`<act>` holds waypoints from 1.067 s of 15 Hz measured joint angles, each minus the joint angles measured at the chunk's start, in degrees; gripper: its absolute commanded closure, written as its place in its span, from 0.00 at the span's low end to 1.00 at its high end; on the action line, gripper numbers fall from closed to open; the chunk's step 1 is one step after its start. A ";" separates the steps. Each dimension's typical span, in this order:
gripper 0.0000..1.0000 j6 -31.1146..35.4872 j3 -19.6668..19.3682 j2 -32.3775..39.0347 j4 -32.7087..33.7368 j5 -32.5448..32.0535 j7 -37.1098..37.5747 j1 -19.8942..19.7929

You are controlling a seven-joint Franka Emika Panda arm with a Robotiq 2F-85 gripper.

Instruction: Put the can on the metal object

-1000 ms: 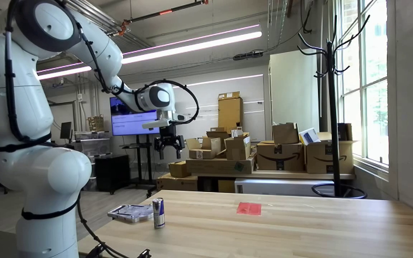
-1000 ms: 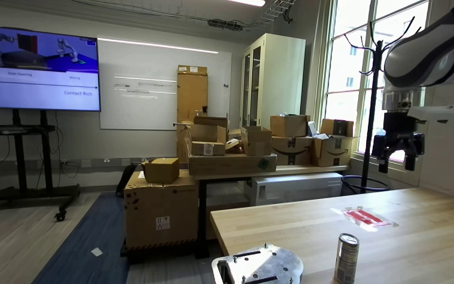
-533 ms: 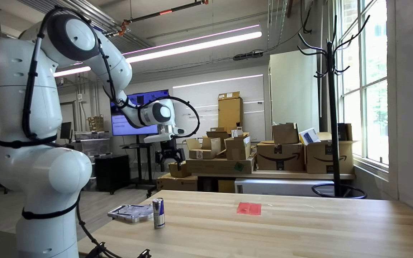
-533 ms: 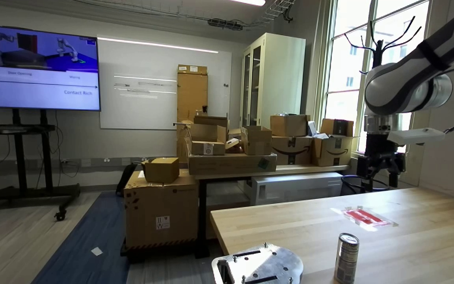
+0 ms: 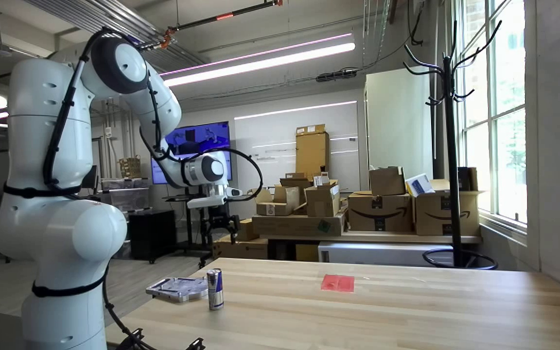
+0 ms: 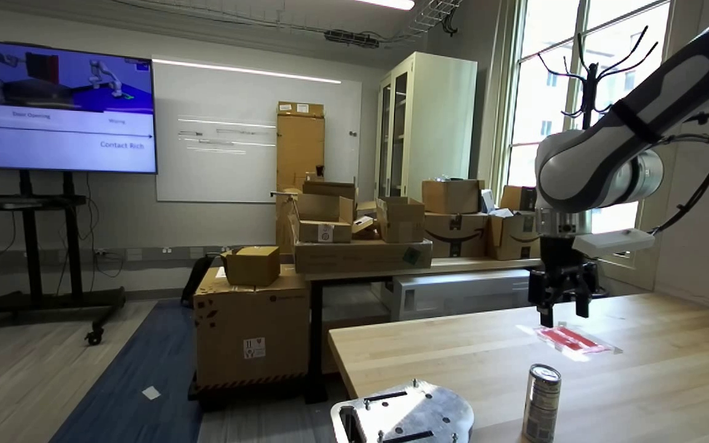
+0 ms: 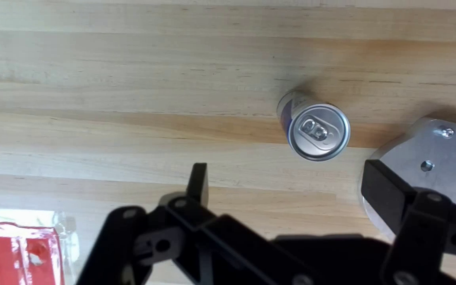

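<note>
Can (image 7: 314,126) upright near metal object (image 6: 410,413), parted jaws higher up

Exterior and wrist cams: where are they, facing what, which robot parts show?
An exterior view: slightly higher than the pale wooden tabletop, facing brown cardboard boxes; most of the white jointed arm and the black two-fingered claw show, left of centre.
An exterior view: sits with the flat silvery metal plate in foreground, facing boxes and rectangular whiteboard; outer arm and claw at right.
Wrist view: on the wrist, looking down at slim blue-silver metal can; only the claw shows, along the bottom.
Shared by both exterior views: boxes, branching black coat rack.
</note>
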 measured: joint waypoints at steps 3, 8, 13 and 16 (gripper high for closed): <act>0.00 0.50 1.03 0.19 -0.97 0.01 0.00 1.45; 0.00 1.55 1.83 2.03 -2.61 0.01 0.00 2.61; 0.00 3.79 1.83 6.39 -2.61 0.01 0.00 2.62; 0.00 5.00 1.69 8.88 -1.81 0.01 0.00 2.62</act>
